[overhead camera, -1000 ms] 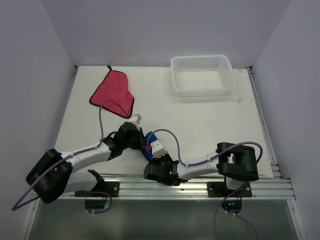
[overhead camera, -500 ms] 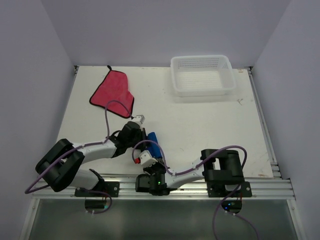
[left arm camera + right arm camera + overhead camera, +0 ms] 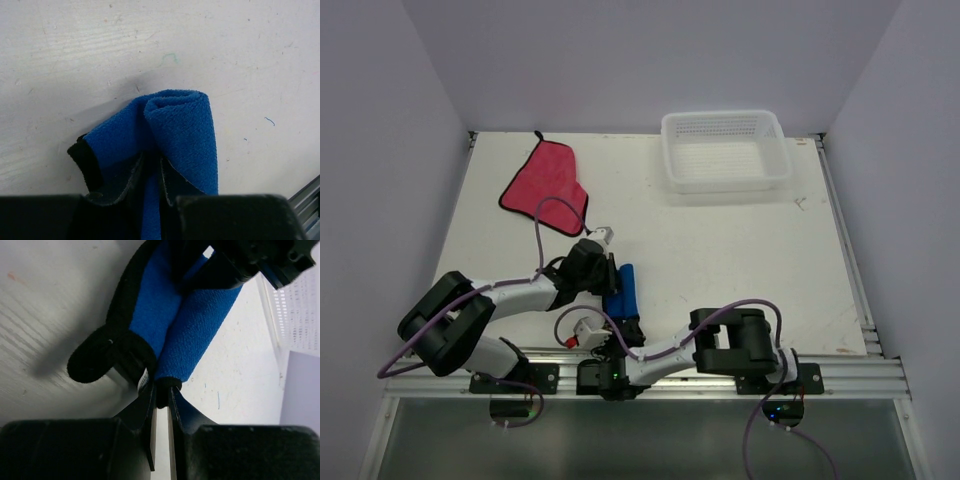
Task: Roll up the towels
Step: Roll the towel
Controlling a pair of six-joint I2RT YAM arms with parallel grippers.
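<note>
The blue towel (image 3: 626, 289) lies as a short roll near the table's front edge, left of centre. My left gripper (image 3: 611, 276) meets the roll from the left and is shut on a fold of it (image 3: 150, 172); the roll's open end (image 3: 179, 112) is in view of the wrist camera. At the roll's near end, my right gripper (image 3: 626, 322) is shut, its fingertips (image 3: 162, 390) pinching the dark edging, with the blue roll (image 3: 197, 330) running away from them. The pink-red towel (image 3: 546, 187) lies flat and slightly crumpled at the back left, away from both grippers.
A white mesh basket (image 3: 725, 150) stands at the back right of the table. The aluminium rail (image 3: 840, 375) with the arm bases runs along the near edge. Purple cables loop over both arms. White walls close in the left, back and right sides.
The right arm has swung left along the near edge and folded in, its gripper now at the roll's near end. The blue towel shows more, as a straight roll. The left gripper shifted slightly away.
</note>
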